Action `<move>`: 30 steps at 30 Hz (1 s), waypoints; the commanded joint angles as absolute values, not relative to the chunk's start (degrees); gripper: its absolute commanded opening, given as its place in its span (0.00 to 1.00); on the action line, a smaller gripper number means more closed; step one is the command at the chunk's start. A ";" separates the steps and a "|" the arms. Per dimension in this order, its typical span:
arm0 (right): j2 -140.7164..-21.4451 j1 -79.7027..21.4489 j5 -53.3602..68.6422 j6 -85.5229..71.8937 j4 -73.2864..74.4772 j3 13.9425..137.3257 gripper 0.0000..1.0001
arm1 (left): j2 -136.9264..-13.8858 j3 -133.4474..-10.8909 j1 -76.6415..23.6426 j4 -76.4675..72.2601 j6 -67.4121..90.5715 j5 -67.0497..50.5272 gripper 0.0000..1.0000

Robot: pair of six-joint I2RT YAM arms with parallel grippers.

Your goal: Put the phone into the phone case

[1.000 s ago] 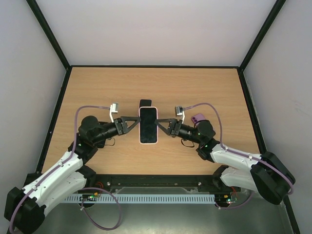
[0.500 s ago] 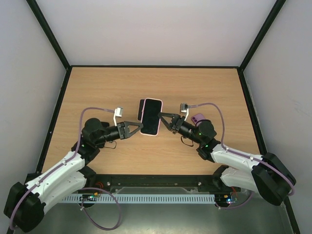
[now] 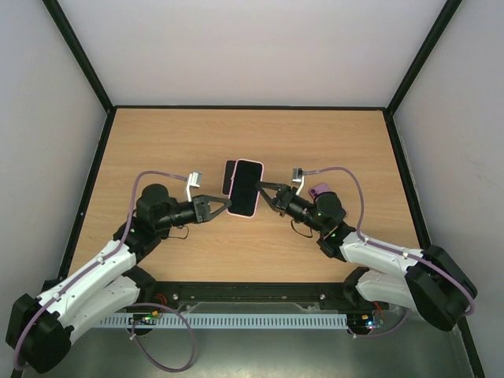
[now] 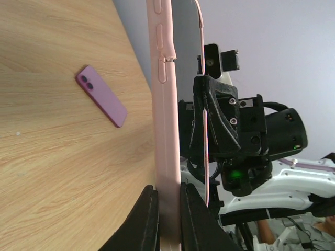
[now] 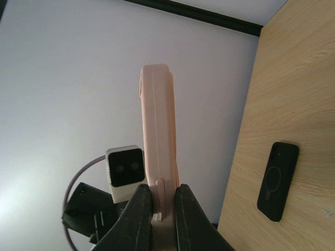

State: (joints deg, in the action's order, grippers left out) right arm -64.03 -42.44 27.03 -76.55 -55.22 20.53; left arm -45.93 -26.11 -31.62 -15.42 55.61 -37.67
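So, at the far left the left arm point(image 3: 87, 276) reaches in from the near edge of the wooden table point(image 3: 157, 142). Its left gripper point(image 3: 226, 207) is closed down narrow, and in the left wrist view both fingers point(image 4: 148, 219) pinch the lower long edge of the pink phone case point(image 4: 166, 104) between them.

Just beyond that gripper, a black slab point(image 3: 229, 175) lies flat on the wood. From above it is partly covered by the pink case. The right wrist view shows a ring mark on its upper face point(image 5: 278, 180), but whether it is a phone or another case cannot be told.

In the middle, the phone point(image 3: 246, 187) sits inside the pink case, with its dark screen facing the overhead camera and the pink rim showing all round it. The cased phone is held up off the table, tilted, and gripped at two opposite long edges, one by each arm.

To its right, the right gripper point(image 3: 261, 189) is also closed narrow. The right wrist view shows its fingers point(image 5: 140, 214) clamped on the pink edge, with the case standing up between them.

Further right, a purple phone point(image 3: 319, 191) with two small lenses point(image 4: 85, 82) lies on the wood beside the right arm point(image 3: 378, 256), apart from everything held.
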 commanded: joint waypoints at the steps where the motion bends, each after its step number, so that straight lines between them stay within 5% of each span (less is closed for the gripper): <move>1: -63.08 -42.69 27.05 -72.33 -52.20 24.03 0.02 | -46.36 -29.20 -31.74 -7.68 52.05 -34.33 0.03; 6: -62.70 -42.71 27.30 -72.36 -51.86 24.32 0.02 | -45.92 -28.61 -31.78 -8.95 52.77 -34.55 0.07; 11: -63.21 -42.69 29.97 -75.55 -56.25 23.45 0.02 | -45.04 -25.19 -31.76 -17.26 55.06 -37.02 0.40; 16: -63.90 -42.69 31.57 -78.22 -60.75 22.38 0.02 | -46.13 -22.85 -31.81 -23.11 56.75 -38.71 0.47; 19: -64.78 -42.71 32.22 -79.88 -63.42 21.85 0.02 | -46.96 -22.70 -31.82 -24.37 57.26 -38.91 0.44; 30: -66.71 -42.70 33.78 -78.00 -59.32 21.94 0.10 | -47.75 -21.96 -31.80 -27.75 59.21 -37.77 0.05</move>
